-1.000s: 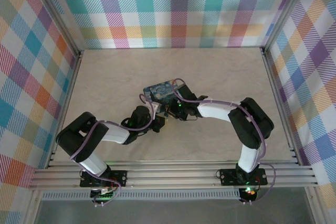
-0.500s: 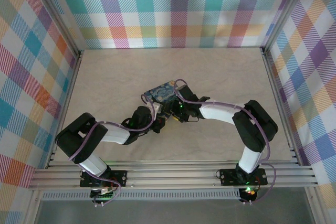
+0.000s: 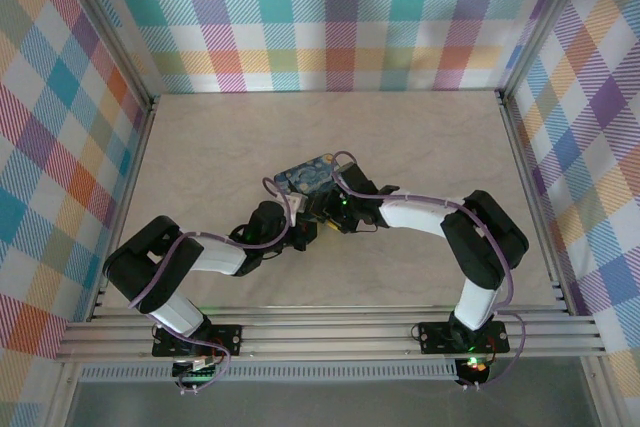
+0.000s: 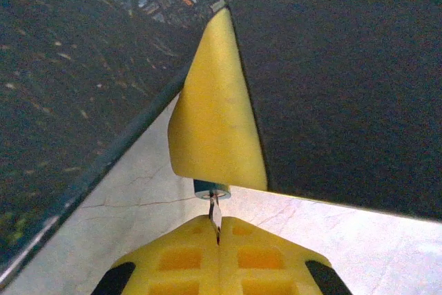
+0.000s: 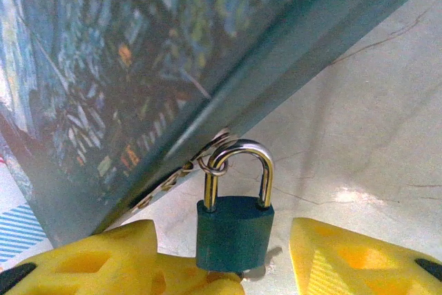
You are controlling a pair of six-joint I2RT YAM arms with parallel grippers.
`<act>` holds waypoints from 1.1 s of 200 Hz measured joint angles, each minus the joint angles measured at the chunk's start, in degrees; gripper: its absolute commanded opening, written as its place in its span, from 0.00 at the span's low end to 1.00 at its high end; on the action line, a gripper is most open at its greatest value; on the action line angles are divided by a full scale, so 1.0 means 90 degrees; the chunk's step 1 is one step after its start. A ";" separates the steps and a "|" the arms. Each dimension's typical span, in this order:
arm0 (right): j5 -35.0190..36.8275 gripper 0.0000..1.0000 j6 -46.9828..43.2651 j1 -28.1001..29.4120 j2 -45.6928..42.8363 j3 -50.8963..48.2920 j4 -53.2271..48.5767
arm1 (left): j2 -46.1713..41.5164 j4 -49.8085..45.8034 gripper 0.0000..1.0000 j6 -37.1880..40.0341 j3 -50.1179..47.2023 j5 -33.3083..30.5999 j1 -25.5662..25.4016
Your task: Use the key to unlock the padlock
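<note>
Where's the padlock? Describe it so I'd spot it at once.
In the middle of the table sits a box with a dark blue painted pattern. Hooked to a ring at its edge, between the yellow fingers of the right hand, is the padlock: a small teal block topped by a shiny silver hoop.

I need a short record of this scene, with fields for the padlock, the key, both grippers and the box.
padlock: green body, shackle looks closed, hooked through a ring on the patterned box
key: thin blade, tip at the padlock's underside
left gripper: shut on the key
right gripper: open, fingers either side of the padlock
patterned box: rests on the table
</note>
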 measured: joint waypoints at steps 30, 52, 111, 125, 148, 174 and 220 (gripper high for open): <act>-0.0015 0.51 0.0024 0.0000 0.0046 -0.0063 0.0146 | 0.0012 0.0146 0.00 -0.0260 -0.0036 0.0301 0.0126; -0.0051 0.51 0.0061 0.0005 0.0146 -0.0063 0.0221 | 0.0012 0.0155 0.00 -0.0321 -0.0036 0.0406 0.0168; -0.0073 0.49 0.0126 0.0002 0.0223 -0.0061 0.0291 | 0.0112 0.0282 0.00 -0.0359 -0.0036 0.0515 0.0192; -0.0075 0.47 0.0124 -0.0010 0.0223 -0.0058 0.0287 | 0.0121 0.0289 0.00 -0.0359 -0.0036 0.0522 0.0192; -0.0109 0.43 0.0117 -0.0056 0.0255 -0.0012 0.0270 | 0.0158 0.0321 0.00 -0.0357 -0.0036 0.0522 0.0192; -0.0175 0.30 0.0080 -0.0092 0.0313 0.0083 0.0233 | 0.0199 0.0403 0.00 -0.0357 -0.0036 0.0520 0.0194; -0.0189 0.15 -0.0007 -0.0124 0.0401 0.0209 0.0015 | 0.0313 0.0510 0.00 -0.0316 -0.0036 0.0515 0.0199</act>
